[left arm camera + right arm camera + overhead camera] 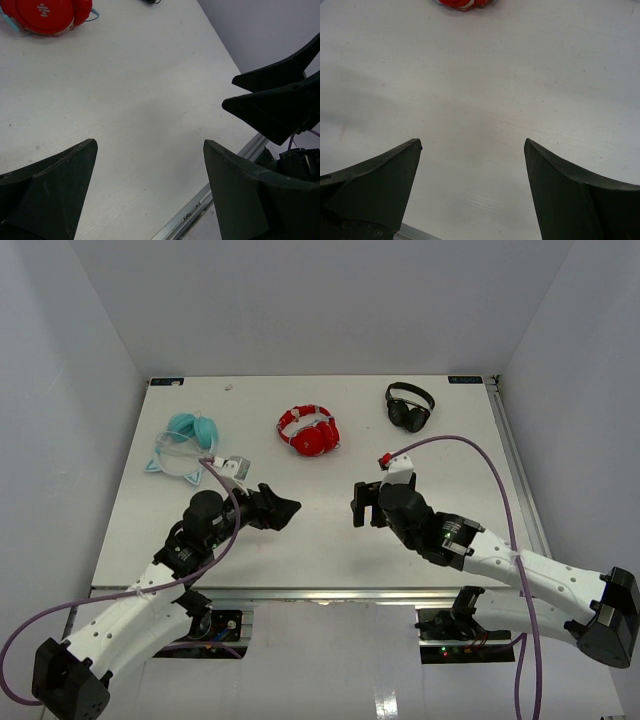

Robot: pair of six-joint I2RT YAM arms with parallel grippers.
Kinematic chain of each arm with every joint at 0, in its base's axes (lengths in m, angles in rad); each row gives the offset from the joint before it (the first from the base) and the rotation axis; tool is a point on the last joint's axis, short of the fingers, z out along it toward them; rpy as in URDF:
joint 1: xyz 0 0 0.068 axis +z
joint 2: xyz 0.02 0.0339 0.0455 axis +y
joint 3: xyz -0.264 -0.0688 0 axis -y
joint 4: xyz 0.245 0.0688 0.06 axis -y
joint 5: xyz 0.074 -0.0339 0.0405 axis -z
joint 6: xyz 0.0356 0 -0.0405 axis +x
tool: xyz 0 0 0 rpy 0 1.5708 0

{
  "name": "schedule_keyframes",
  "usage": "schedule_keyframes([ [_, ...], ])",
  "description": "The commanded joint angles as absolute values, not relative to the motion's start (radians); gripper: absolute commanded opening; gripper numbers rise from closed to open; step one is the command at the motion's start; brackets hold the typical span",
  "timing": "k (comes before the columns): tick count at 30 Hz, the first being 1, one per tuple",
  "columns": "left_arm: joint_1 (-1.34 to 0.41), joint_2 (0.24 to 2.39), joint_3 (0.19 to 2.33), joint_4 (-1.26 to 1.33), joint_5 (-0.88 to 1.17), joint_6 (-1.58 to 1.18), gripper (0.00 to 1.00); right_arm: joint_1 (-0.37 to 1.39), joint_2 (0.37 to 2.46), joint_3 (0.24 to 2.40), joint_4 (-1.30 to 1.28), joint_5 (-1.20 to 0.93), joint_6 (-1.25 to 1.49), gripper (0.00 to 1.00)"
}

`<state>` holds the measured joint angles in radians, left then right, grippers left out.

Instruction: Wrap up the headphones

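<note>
Left claw (288, 508), right claw (359, 505): wide open, empty. Teal headphones (188, 445) untouched, 10 o'clock on desk (330, 560); advise left claw secure, right claw wind.

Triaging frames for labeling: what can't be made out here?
Teal headphones: seen in the top view only, and small. The thin cable is too fine to trace. They lie outside both wrist views.
Red headphones: cut off by the top edge in both wrist views. The right wrist view shows only a sliver.
Black headphones: small and dark in the top view, so no cable or detail can be made out.
</note>
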<state>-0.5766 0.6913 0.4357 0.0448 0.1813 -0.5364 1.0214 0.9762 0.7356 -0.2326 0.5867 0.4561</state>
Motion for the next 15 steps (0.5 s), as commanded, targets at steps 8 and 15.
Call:
schedule_keyframes([
  [8,-0.594,0.657,0.343,0.187,0.173,-0.509,0.98,1.02,0.953,0.713,-0.098,0.564,0.414,0.9],
  [15,-0.604,0.61,0.328,0.182,0.139,-0.504,0.98,1.02,0.957,0.711,-0.099,0.574,0.41,0.9],
])
